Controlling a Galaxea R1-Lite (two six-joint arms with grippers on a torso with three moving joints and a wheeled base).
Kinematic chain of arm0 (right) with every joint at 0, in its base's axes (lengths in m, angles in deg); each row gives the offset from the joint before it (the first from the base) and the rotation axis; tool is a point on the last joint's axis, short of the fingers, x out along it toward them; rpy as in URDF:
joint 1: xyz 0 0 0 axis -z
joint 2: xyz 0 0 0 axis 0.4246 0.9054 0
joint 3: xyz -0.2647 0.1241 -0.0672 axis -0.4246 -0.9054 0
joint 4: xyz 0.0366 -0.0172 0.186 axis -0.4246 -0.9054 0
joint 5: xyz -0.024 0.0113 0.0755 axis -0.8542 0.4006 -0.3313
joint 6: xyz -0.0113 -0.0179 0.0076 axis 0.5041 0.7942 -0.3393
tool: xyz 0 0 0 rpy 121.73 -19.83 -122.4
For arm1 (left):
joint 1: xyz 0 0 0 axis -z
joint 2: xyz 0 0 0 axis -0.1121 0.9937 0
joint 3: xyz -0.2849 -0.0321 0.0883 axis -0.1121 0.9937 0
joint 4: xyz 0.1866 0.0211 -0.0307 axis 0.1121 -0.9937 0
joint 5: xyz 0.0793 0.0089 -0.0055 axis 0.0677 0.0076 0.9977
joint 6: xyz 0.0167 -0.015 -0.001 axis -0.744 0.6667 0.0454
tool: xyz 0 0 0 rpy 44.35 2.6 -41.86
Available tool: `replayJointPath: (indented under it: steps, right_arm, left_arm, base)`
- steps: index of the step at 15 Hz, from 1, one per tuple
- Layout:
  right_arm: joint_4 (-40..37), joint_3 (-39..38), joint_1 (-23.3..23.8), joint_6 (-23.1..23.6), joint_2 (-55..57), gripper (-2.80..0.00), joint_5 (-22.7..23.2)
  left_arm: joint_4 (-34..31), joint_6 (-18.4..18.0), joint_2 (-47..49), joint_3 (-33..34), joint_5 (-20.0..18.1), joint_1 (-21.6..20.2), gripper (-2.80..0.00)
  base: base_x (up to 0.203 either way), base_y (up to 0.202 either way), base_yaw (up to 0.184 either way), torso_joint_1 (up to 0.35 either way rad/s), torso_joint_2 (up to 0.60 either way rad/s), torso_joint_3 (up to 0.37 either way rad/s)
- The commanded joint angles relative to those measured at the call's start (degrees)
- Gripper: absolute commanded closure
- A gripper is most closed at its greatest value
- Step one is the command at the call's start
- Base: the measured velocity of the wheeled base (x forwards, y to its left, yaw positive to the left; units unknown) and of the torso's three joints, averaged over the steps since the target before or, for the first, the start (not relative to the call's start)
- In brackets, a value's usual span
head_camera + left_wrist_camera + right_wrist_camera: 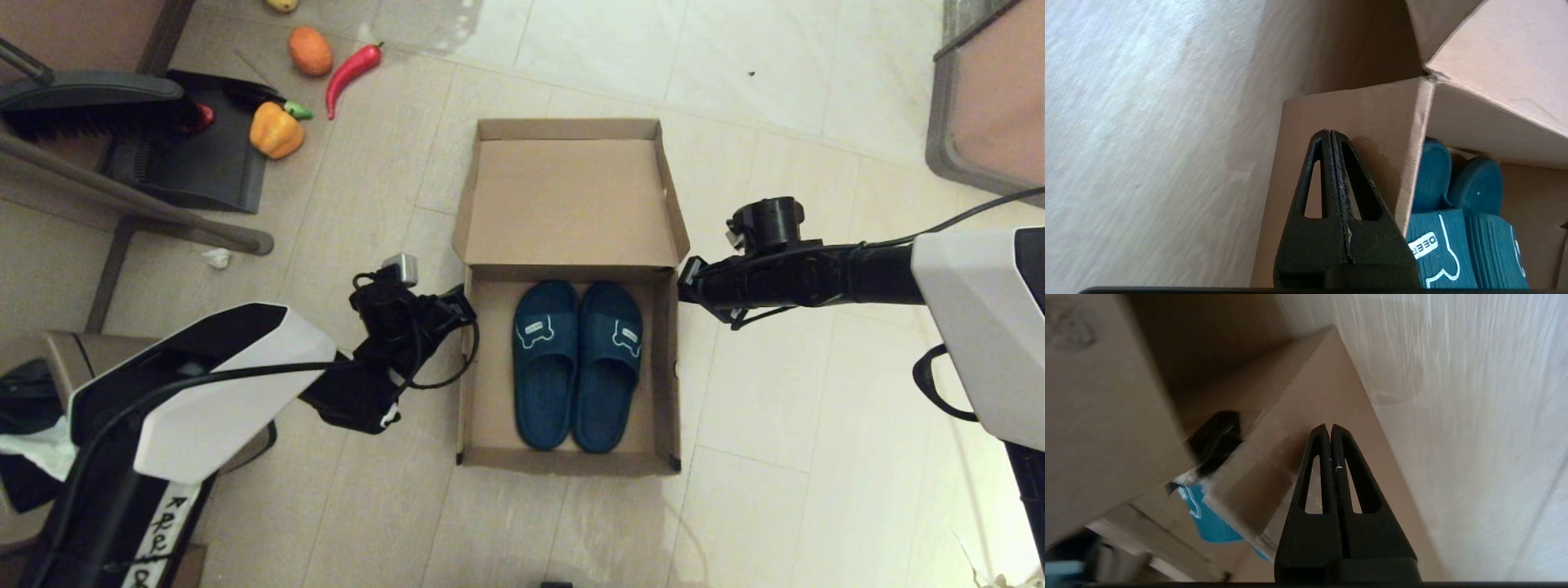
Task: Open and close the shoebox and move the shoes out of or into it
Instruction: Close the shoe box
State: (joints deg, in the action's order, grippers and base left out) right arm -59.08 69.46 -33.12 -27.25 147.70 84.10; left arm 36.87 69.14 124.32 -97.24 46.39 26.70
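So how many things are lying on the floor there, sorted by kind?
Shoes: 2
Shoebox: 1
Toy vegetables and fruit: 4 in full view, plus a yellow one cut off at the frame's edge
Dustpan: 1
Total: 9

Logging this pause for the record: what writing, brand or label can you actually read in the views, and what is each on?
"DEER": white patch on the strap of one of the shoes, left wrist view; letters cut off at the edge, possibly longer.
Logo patches on both straps, head view: too small to read.
Handwritten black marks on white tape on the left arm: not legible.
Shoebox: no readable print visible.
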Motion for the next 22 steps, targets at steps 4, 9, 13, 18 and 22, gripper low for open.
replayJointPath:
  steps: [4, 9, 13, 18, 22]
  right_arm:
    - [0.05, -4.74, -3.52, -3.13, -1.09, 0.00, 0.12]
    - [3.67, -20.43, -4.51, -2.82, -7.58, 0.00, -0.59]
    - [9.69, -33.07, -4.06, -2.53, -14.35, 0.00, -1.90]
    - [12.34, -44.00, -2.34, -0.53, -20.54, 0.00, -2.08]
    - [16.22, -46.11, -1.94, 0.65, -20.86, 0.00, -4.43]
  left_arm:
    - [-0.29, 0.07, -2.25, 6.47, -0.14, 0.53, 0.00]
    - [1.87, 0.09, -7.76, 22.29, 0.07, 1.58, 0.00]
    - [11.10, -0.07, -10.75, 34.82, 0.57, 2.39, 0.00]
    - [12.01, 0.08, -13.71, 38.39, 0.79, 2.06, 0.00]
    - [12.94, 0.35, -11.26, 37.61, 0.76, -0.37, 0.00]
  base:
    - [0.000, 0.000, 0.000, 0.000, 0.00, 0.000]
    - [0.000, 0.000, 0.000, 0.000, 0.00, 0.000]
    - [0.000, 0.000, 0.000, 0.000, 0.00, 0.000]
    - [0.000, 0.000, 0.000, 0.000, 0.00, 0.000]
    - [0.000, 0.000, 0.000, 0.000, 0.00, 0.000]
